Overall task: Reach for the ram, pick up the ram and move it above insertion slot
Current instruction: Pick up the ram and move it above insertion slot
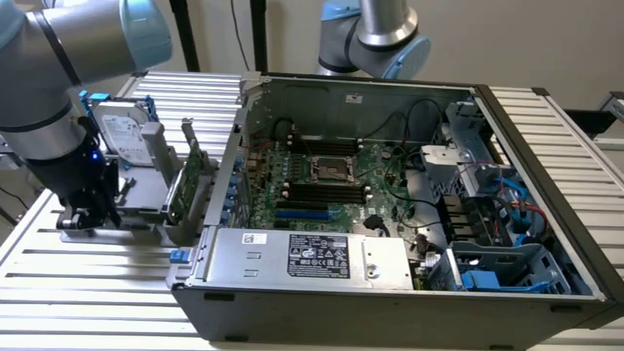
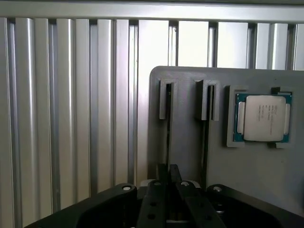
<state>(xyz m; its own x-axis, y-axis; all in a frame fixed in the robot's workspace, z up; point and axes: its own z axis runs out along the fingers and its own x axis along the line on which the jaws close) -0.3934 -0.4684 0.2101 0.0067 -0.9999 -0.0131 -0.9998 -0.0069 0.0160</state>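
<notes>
- The ram (image 2: 168,128) is seen edge-on (apparently) in a holder (image 2: 186,142) groove, long axis in line with the hand (image 2: 168,185) close over it.
- The hand is nearly closed.
- The insertion slot (image 1: 326,194) is found at three o'clock from the hand in the exterior view.

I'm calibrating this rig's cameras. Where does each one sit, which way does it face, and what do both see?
Exterior view: off the arm, looking down into the open computer case on the slatted table; the arm and end effector stand at the exterior view's left.
Wrist view: on the wrist, facing down at the gray holder and its CPU chip; the black end effector shows.
Shared: end effector, gray holder, slatted table.
</notes>
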